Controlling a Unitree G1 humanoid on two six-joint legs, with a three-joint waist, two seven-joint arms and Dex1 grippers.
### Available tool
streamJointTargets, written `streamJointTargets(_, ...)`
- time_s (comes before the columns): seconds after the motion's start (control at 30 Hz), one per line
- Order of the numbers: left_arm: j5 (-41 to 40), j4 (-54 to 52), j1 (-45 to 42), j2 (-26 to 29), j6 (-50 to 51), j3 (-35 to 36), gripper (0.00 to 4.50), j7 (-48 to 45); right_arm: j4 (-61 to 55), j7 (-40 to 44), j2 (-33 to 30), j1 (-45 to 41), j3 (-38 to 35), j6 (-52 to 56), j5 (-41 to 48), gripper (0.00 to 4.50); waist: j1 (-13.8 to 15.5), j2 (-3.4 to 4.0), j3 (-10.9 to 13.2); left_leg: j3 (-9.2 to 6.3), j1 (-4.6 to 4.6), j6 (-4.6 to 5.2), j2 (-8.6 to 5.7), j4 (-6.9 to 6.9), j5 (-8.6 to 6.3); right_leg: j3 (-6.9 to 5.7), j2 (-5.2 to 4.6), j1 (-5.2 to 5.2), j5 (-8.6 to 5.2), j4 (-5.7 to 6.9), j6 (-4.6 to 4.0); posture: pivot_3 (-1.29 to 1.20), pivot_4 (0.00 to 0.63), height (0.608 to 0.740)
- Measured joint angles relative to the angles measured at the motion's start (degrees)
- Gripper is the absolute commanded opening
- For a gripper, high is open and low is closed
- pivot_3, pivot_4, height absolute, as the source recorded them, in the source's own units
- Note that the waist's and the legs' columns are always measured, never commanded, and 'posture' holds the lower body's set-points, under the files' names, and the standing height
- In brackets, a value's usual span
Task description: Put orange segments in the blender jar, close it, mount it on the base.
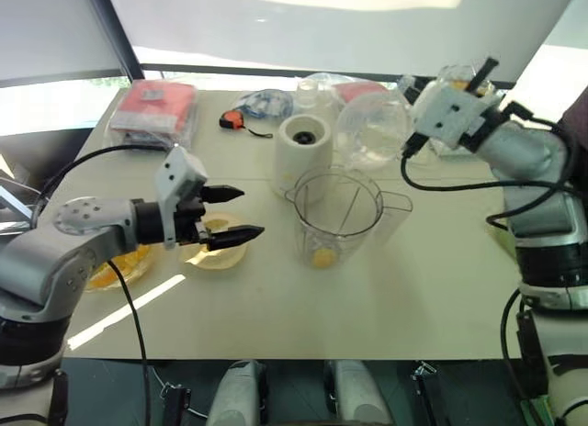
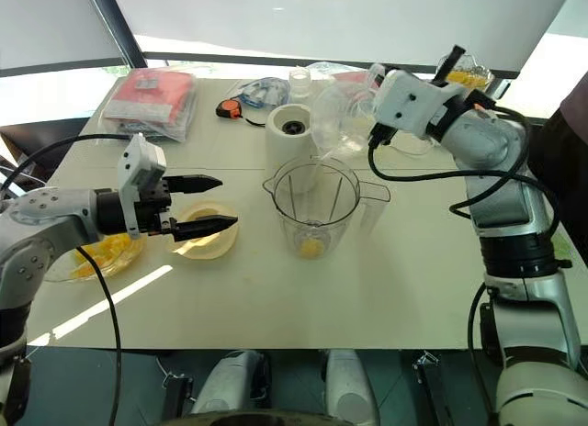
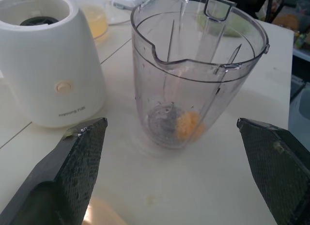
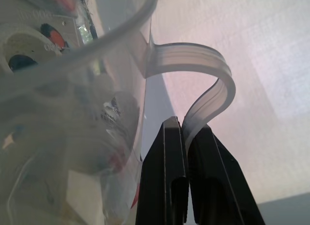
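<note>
A clear blender jar [image 1: 338,215] stands upright and open-topped at mid-table, an orange segment [image 3: 187,125] at its bottom, the white base [image 1: 304,149] just behind it. The right gripper [image 4: 186,137] — fingers pinched shut on the looped handle of a clear measuring jug [image 1: 372,130] — holds that jug raised, behind and to the right of the jar's rim. The left gripper [image 1: 234,214], fingers spread wide and empty, points at the jar from its left.

Left end effector [image 3: 169,186] finger bases cropped
</note>
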Motion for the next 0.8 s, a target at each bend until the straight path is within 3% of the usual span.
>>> streamJointTargets(0.13,-2.40,0.15,-2.38,-0.58,0.84,1.94,4.50,0.66,-4.62,-2.55,3.35,0.35,-6.45,14.44,6.31,0.08,0.22,0.00,0.00,0.00,0.00,0.00,-0.01,0.02,0.00,-0.02,-0.03,0.01,0.00,0.01,0.00,0.00,0.150,0.740)
streamJointTargets(0.33,-2.06,0.69,-2.41,-0.86,1.24,1.23,4.50,1.71,-4.40,-18.11,9.09,-0.72,-19.79,31.41,10.17,0.08,1.09,0.01,-0.01,0.02,0.00,-0.01,-0.04,0.01,0.00,-0.03,-0.03,0.00,-0.09,0.01,-0.17,0.00,0.150,0.740)
streamJointTargets(0.6,-0.29,-0.64,-1.01,-0.61,1.08,0.88,4.50,3.14,11.89,-34.49,12.30,4.88,-30.30,28.84,10.60,0.08,0.64,0.02,0.00,0.12,-0.01,0.00,-0.12,0.01,0.00,0.03,-0.07,0.00,-0.08,-0.04,-0.15,0.00,0.150,0.740)
streamJointTargets(0.8,-0.74,-2.99,1.19,0.01,1.55,1.63,4.50,4.24,21.20,-41.08,13.79,5.50,-30.02,20.51,10.48,0.08,-0.75,0.06,0.01,0.06,0.02,0.00,-0.09,-0.01,0.00,0.04,-0.01,-0.02,-0.04,0.00,-0.08,0.00,0.150,0.740)
